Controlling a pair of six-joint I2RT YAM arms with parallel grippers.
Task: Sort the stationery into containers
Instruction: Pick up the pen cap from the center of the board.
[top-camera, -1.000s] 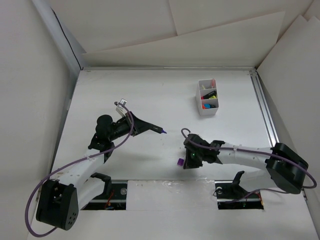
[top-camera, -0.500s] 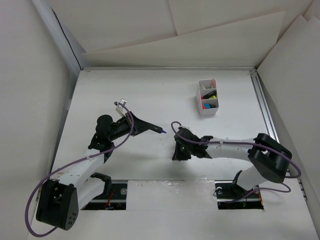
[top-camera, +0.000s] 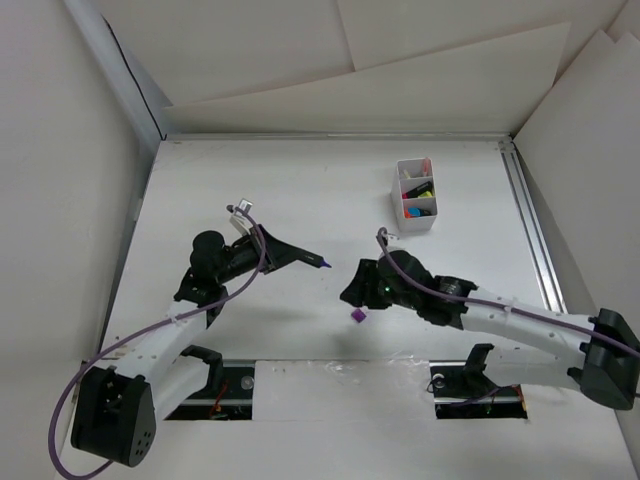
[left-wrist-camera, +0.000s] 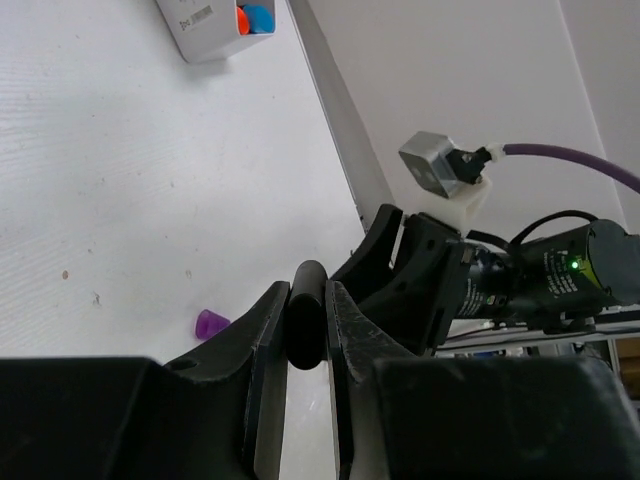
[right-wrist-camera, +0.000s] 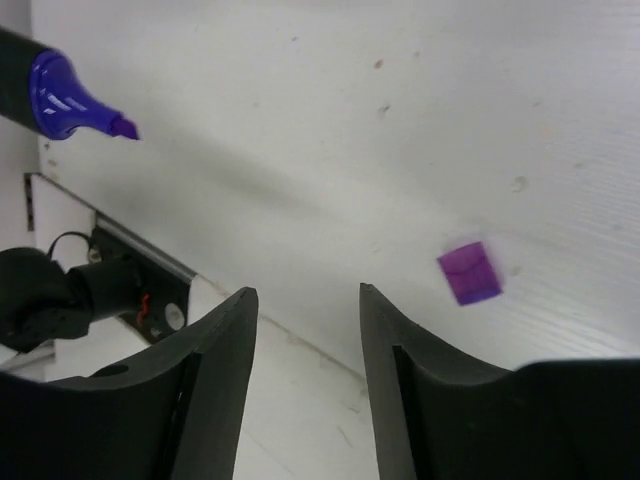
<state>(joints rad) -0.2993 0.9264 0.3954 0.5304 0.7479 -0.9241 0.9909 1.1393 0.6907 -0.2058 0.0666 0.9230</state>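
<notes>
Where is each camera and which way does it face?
Top external: above, behind the bases, looking down at the white table; both arms show.
Left wrist: looks along the left tool, shut on a black-barrelled purple highlighter, toward the right arm.
Right wrist: looks down at the table past the open right tool.
Shared by all: the small loose purple cap.

Open table (top-camera: 250, 190) around purple cap (top-camera: 357, 316); right end effector (top-camera: 352, 296) just beside; box (top-camera: 417, 225) well apart.

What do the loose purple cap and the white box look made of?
Purple cap: likely plastic, seemingly translucent and slightly glossy, with an even bright colour. White box: probably thin moulded plastic, opaque and smooth, judging by its thin straight walls and dividers.
</notes>
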